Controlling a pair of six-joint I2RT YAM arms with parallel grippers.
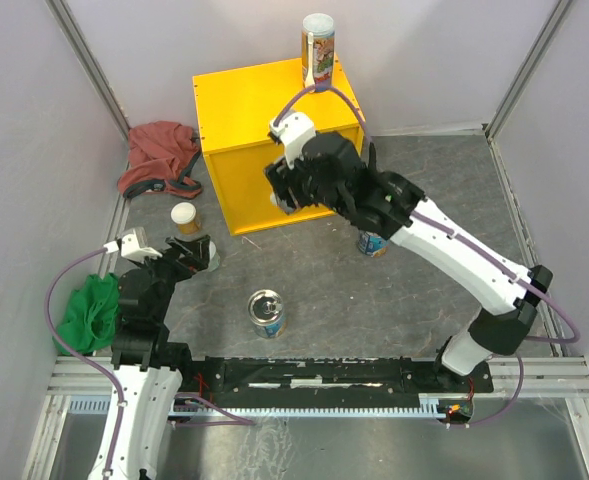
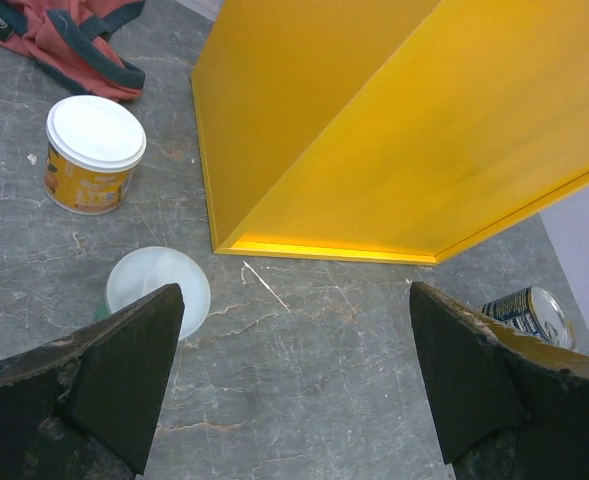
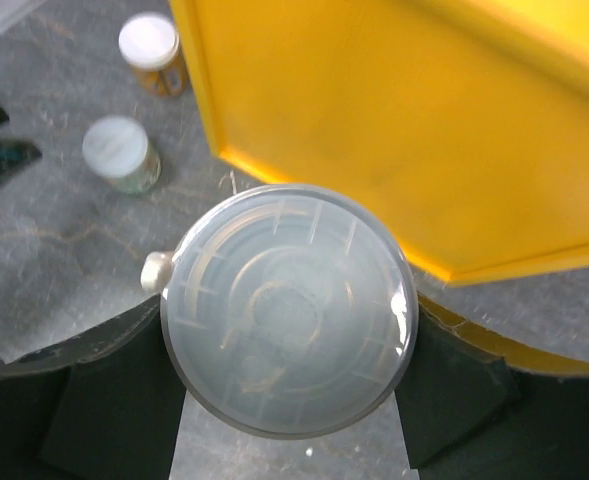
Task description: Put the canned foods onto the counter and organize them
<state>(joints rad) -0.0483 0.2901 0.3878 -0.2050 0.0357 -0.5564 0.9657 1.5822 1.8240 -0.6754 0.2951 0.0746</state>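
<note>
Canned foods are scattered about both pincers. A tall white-lidded can (image 3: pixel 287 310) is clasped between the dark fingers of the right pincer (image 3: pixel 289 345), close before the near face of the yellow counter (image 1: pixel 236 105). A second orange-labelled can (image 1: pixel 317 48) is stood upright on the counter's far right corner. The left pincer (image 2: pixel 294 330) is held spread wide above the grey veined surface (image 2: pixel 324 400), with a short frosted-lidded can (image 2: pixel 159 290) just beside one finger and a short white-lidded can (image 2: pixel 94 150) farther off. One blue-labelled tin (image 1: pixel 374 242) is seen under the right arm (image 1: pixel 454 250), which is stretched far and leftward from its base. A silver-topped tin (image 1: pixel 267 312) is set between the two arms. The left arm (image 1: pixel 144 330) is bent upward and angled toward the counter. The lids are round and smooth, and the counter is flat-sided.
</note>
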